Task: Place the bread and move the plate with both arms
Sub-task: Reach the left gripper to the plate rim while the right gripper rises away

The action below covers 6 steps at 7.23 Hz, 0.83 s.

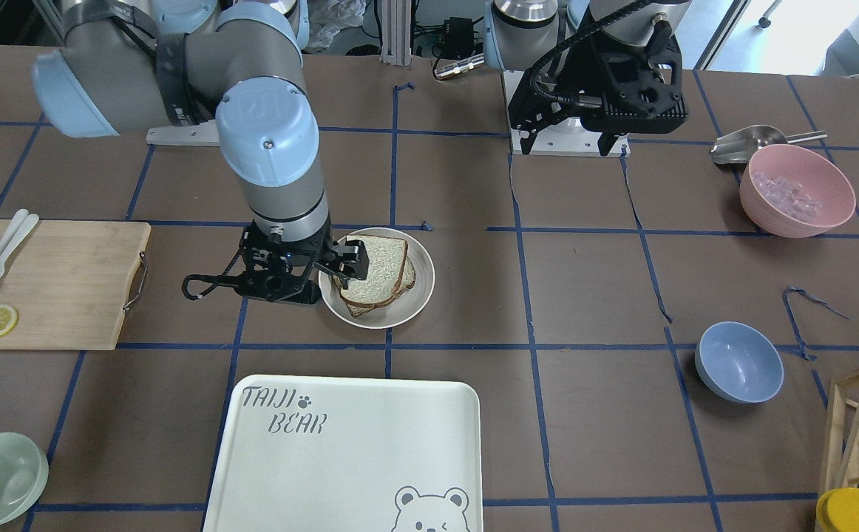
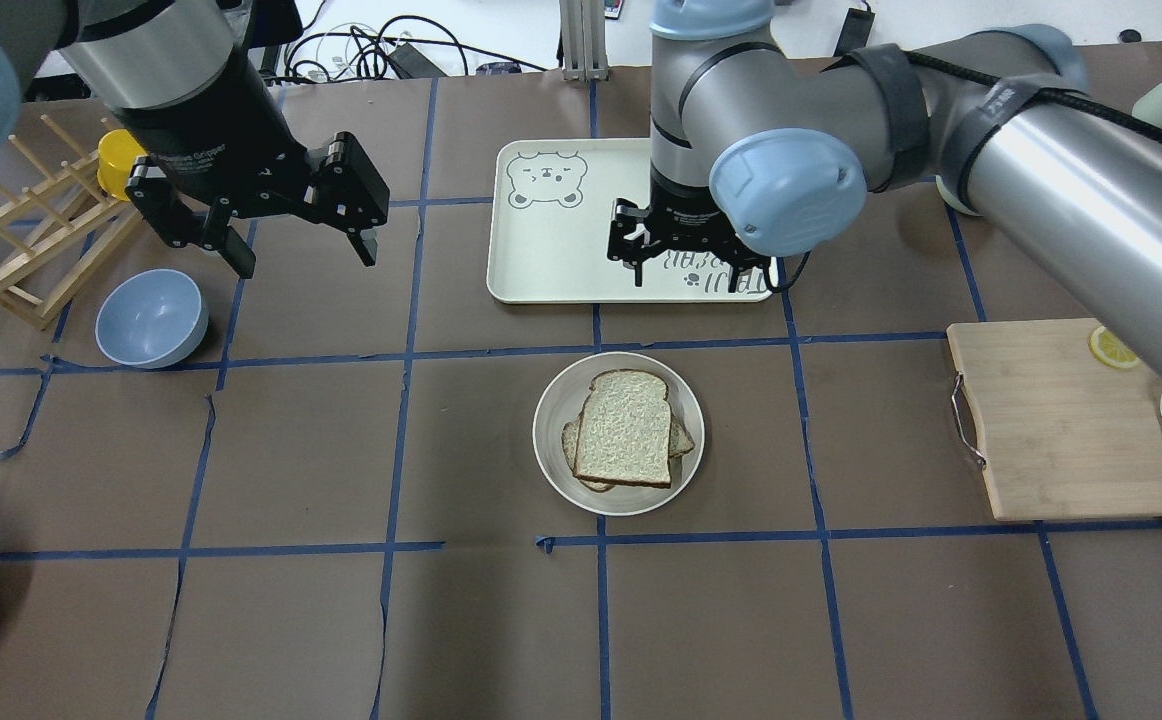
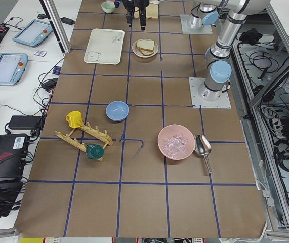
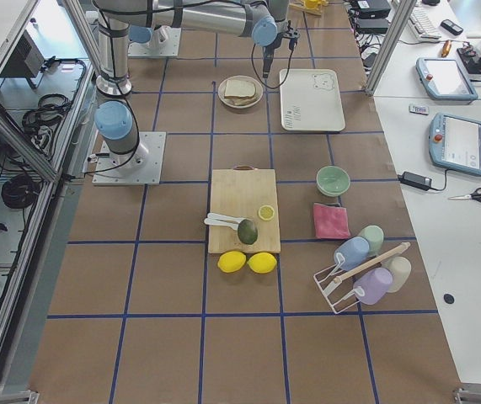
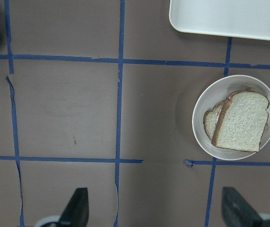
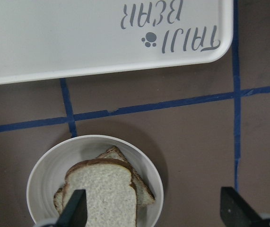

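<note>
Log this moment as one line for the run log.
bread: two slices stacked on plate | right claw: open, empty, above plate | left claw: open, empty, away from plate | plate: unheld

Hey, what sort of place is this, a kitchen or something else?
Most likely a robotics lab staged with kitchen props, not a kitchen: a left arm and right arm mounted on a table gridded with blue tape, and a teach pendant beside it.

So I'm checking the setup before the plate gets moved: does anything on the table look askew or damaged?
Two things. The bread sits skewed on a second slice, whose corners poke out beneath it on the plate. And a strip of blue tape has peeled up and curled loose beside the blue bowl.
</note>
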Available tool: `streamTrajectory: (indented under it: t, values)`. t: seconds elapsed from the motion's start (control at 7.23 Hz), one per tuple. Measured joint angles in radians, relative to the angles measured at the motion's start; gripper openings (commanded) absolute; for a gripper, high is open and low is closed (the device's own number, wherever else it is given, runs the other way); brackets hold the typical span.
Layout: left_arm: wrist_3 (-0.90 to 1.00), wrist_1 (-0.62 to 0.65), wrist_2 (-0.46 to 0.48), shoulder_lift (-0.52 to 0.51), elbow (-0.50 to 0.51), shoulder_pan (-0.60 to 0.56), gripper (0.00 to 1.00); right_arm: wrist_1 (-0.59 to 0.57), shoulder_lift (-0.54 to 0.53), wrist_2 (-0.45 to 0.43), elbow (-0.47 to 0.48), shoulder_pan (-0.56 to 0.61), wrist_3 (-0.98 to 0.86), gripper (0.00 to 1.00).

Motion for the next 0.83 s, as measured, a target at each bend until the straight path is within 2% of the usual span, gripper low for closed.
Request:
streamTrajectory:
  t: [0.28,0.55,0.83]
  values:
    - [-0.007,0.134,-0.006,-0.012,-0.107,-0.004,1.00,0.070,-0.057,-0.023,0.000,-0.063,-0.179,1.00]
    - [-0.023,0.327,-0.009,-0.014,-0.271,-0.014,1.00,0.082,-0.087,-0.019,0.008,-0.085,-0.300,1.00]
    - [-0.076,0.427,-0.008,-0.034,-0.389,-0.062,1.00,0.098,-0.119,-0.023,0.011,-0.123,-0.385,1.00]
